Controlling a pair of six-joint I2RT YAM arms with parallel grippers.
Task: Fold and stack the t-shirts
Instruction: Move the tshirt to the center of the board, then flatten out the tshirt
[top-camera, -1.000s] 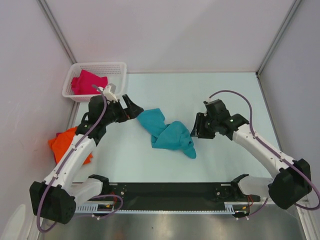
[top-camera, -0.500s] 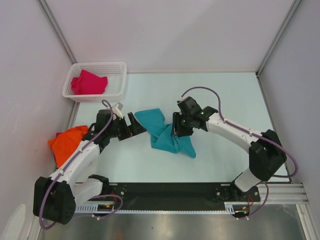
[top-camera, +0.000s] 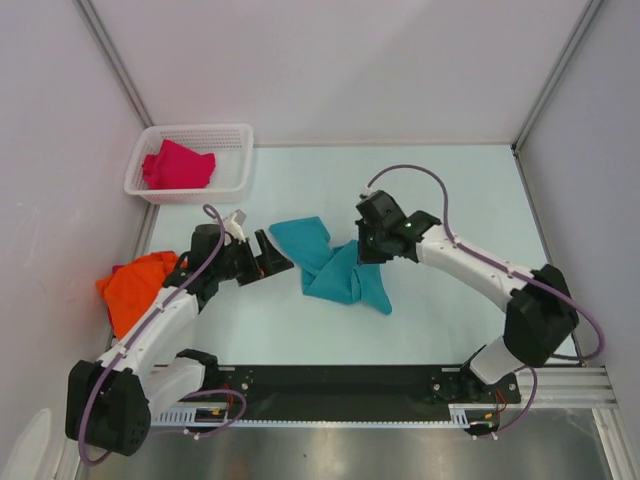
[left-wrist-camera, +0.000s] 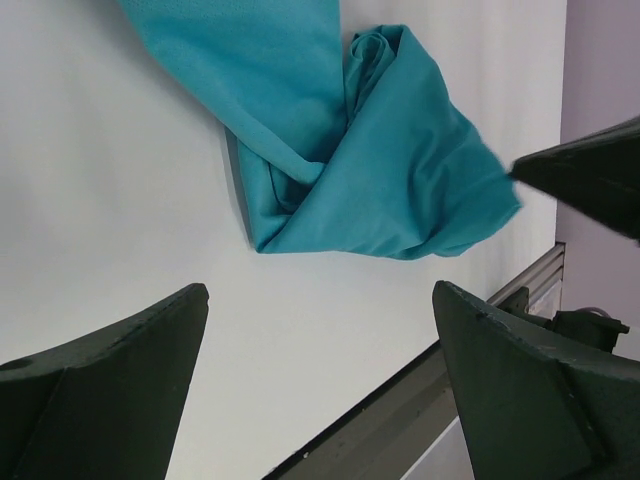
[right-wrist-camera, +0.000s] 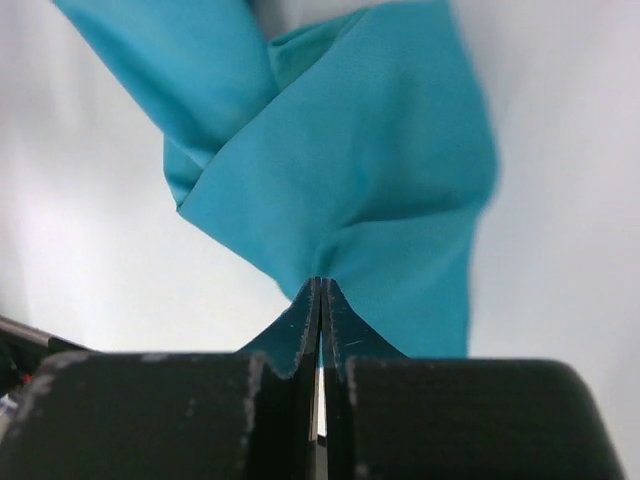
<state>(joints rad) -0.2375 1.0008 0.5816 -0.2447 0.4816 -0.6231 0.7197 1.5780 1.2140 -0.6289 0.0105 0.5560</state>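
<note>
Clearly the job is at its opening step: none of the three shirts is folded or stacked, and the teal shirt (top-camera: 335, 265) is the one being worked. It lies crumpled and twisted near the middle of the table (top-camera: 450, 190). The orange shirt (top-camera: 135, 285) is bunched at the left edge, and the magenta shirt (top-camera: 178, 165) sits in the white basket (top-camera: 195, 130) at the far left corner.

The right gripper (top-camera: 360, 252) is down on the teal shirt's right side with its jaws pressed together. In the right wrist view the cloth draws up into a peak at the fingertips, so the right gripper (right-wrist-camera: 320, 288) appears to have a pinch of fabric. The left gripper (top-camera: 280, 262) hangs just beside the shirt's left side with its jaws spread wide and nothing between them.

The right arm (top-camera: 470, 270) reaches in from the right with its elbow bent. The left arm (top-camera: 160, 320) stretches low across the left of the table.

Next, I judge, the left gripper needs its own hold on the cloth so the two can pull apart and spread the shirt flat. A thin pinch could slip.
</note>
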